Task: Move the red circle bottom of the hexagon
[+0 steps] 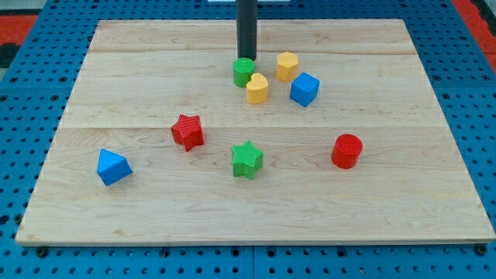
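Observation:
The red circle (346,150) lies at the view's right, below centre. The yellow hexagon (287,67) sits near the view's top centre, well above and left of the red circle. My tip (246,58) comes down from the view's top and stands right behind the green circle (243,72), touching or nearly touching it, left of the hexagon and far from the red circle.
A yellow heart (257,89) lies just right of and below the green circle. A blue cube (304,89) sits below right of the hexagon. A red star (187,131), a green star (247,160) and a blue triangle-like block (113,167) lie lower on the wooden board (155,46).

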Action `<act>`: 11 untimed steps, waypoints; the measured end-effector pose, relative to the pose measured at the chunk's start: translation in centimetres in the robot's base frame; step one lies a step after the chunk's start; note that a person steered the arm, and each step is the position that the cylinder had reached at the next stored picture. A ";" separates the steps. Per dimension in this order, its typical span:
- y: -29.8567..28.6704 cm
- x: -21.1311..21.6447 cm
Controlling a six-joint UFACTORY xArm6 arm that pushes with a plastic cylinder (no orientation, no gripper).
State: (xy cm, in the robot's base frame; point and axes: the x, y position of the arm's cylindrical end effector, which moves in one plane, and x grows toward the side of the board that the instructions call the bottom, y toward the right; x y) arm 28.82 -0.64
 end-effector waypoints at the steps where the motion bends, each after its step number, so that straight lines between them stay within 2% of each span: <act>1: 7.4 -1.4; 2: 9.3 -0.4; 3: 6.6 0.1; 4: 8.2 3.8; 5: 19.3 4.6; 6: 27.5 9.2; 7: 23.7 17.6; 8: 18.5 18.8; 9: 22.8 22.3; 10: 16.2 20.7; 11: 6.8 16.8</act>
State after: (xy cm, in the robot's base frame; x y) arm 45.59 6.12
